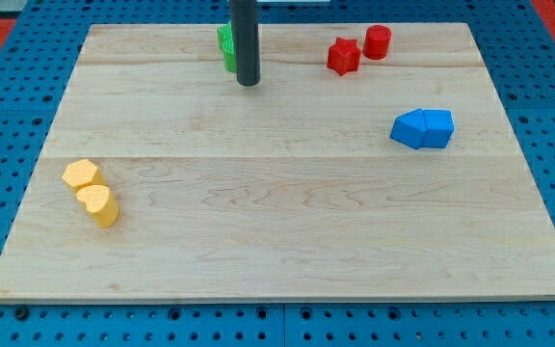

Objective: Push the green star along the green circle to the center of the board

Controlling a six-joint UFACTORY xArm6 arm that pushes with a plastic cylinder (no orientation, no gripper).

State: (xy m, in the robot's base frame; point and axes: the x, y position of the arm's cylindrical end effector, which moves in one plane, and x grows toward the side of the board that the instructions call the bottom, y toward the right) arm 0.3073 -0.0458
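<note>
No fingers, just my tip [248,83], upper centre, right of the half-hidden green blocks [225,48]; I should circle above them, then push down-frame.

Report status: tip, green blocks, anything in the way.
My tip at the view's top, just right of the green blocks, partly hiding them; shapes unclear. Board centre bare. Red, blue, yellow blocks stand well aside.

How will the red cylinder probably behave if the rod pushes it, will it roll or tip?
The red cylinder stands upright and squat, so it probably slides, not tips. Its round side may slip off my tip. It sits near the red star, which may move too.
</note>
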